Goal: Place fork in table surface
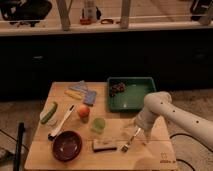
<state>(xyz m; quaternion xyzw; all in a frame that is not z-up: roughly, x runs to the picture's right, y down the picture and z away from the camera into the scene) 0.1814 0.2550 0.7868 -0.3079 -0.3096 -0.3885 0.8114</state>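
Note:
The slim silvery fork [131,139] lies on the light tan wooden table surface [150,156] at the front right, tines toward the front edge. My gripper [138,126] is at the end of the white arm [170,112], just above the fork's handle end. The arm comes in from the right. The brown bowl [67,145] sits at the front left.
A dark green tray [131,93] holds dark items at the back right. A white-handled utensil with a black end [62,122], a green vegetable [48,113], an orange fruit [83,111], a green cup [98,124], a tan block [104,145] and blue and yellow items [81,92] stand on the table.

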